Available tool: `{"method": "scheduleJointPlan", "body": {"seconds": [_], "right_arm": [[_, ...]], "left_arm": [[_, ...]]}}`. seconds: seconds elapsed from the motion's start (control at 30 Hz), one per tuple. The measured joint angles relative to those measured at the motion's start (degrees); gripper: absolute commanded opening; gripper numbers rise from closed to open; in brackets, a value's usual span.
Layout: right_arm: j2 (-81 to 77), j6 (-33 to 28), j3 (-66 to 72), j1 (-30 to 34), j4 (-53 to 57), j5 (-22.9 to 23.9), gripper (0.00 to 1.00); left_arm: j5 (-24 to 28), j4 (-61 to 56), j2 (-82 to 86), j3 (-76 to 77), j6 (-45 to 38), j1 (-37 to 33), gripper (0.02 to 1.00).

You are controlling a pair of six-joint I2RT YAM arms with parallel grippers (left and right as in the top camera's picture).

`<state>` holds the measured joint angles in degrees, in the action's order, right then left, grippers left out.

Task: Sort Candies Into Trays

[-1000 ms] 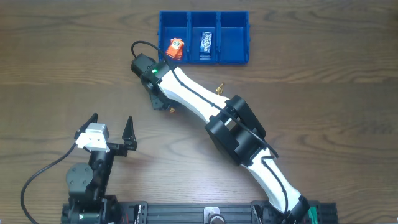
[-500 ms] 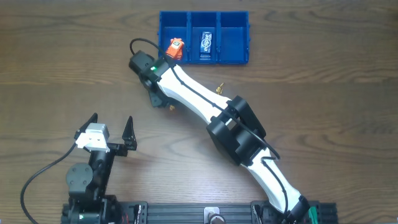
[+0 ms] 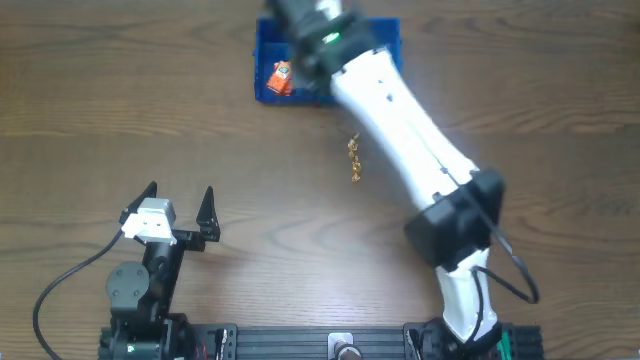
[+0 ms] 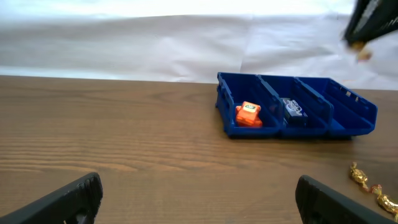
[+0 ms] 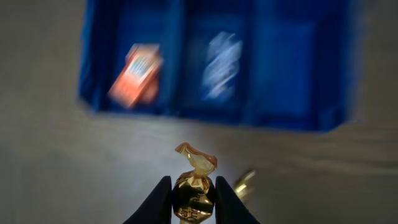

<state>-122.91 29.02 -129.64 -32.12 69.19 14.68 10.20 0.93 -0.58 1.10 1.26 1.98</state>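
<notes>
Candy in a gold wrapper [image 5: 194,180] is pinched between the two fingers of the right tool [image 5: 194,194], its twisted end standing up above the fingertips. That tool is lifted off the wooden tabletop [image 3: 120,100] near the blue tray [image 4: 311,129]; its wrist view shows the tray's three compartments just beyond the candy, but whether the candy hangs over the tray itself or over the wood beside the near wall cannot be told. The tray stands close to the tabletop's far edge, the one opposite the arm bases, about midway along that edge, with its long side parallel to it. An orange candy [image 3: 281,77] lies in the compartment at the tray's left end, and a blue-and-silver candy [image 4: 292,108] lies in the middle compartment. Loose gold candies [image 3: 354,172] lie on the bare wood toward the middle of the tabletop, apart from the tray's near wall and close to one another. The right arm [image 3: 400,120] reaches from the near edge across the tabletop to the tray. The left tool [image 3: 179,190] sits near the near-left corner, well apart from the tray and from every candy, its fingers spread wide and holding nothing
</notes>
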Motion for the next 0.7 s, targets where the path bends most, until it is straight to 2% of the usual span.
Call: {"method": "scheduleJointPlan", "body": {"seconds": [0.13, 0.27, 0.43, 0.7], "right_arm": [[0.3, -2.5, -1.2, 7.9, -4.8, 0.8, 0.139], [0.3, -5.2, -1.2, 12.9, -9.4, 1.5, 0.141], [-1.2, -8.2, -1.2, 14.8, -14.1, 1.7, 0.137], [-10.4, -9.1, -1.2, 15.0, -17.4, 1.6, 0.137]], "left_arm": [[0.0, 0.0, 0.0, 0.0, 0.0, 0.0, 0.996], [0.0, 0.0, 0.0, 0.0, 0.0, 0.0, 0.996], [0.0, 0.0, 0.0, 0.0, 0.0, 0.0, 0.996], [0.0, 0.0, 0.0, 0.0, 0.0, 0.0, 0.996]]}}
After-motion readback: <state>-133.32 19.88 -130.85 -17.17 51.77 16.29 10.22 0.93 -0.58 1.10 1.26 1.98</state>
